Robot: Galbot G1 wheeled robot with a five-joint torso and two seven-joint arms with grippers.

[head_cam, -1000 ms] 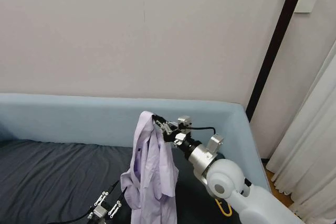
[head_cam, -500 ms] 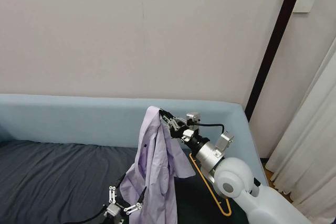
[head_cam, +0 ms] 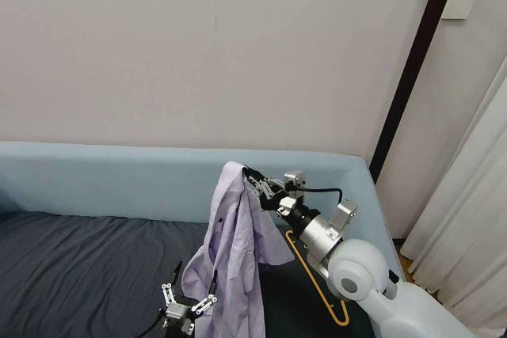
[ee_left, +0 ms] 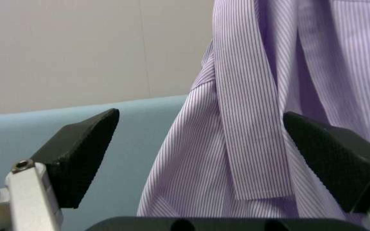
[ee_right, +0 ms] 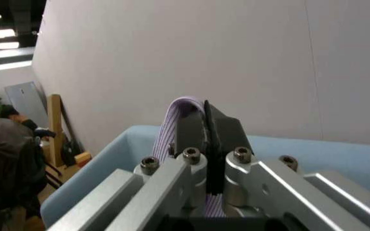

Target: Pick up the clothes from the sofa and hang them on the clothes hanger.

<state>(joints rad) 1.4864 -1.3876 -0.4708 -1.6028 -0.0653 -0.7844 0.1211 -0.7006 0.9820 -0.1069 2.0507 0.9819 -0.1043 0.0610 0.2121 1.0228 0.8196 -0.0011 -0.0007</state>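
Shirt [head_cam: 238, 259], lilac-striped: it hangs above the sofa [head_cam: 95, 180] seat from your right gripper [head_cam: 250, 177], whose fingers pinch its top fold. Your left gripper [head_cam: 188, 300], fingers spread wide, sits low beside the hanging cloth. Note the yellow hanger [head_cam: 313, 275] lying on the seat.

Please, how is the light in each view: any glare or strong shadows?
Head view: soft, even light on the wall, no glare; the shirt, held by the right pincer, shows gentle shadows in its folds. Left wrist view: the open left pincer is dark against the lit shirt. Right wrist view: bright wall, dim room beyond.
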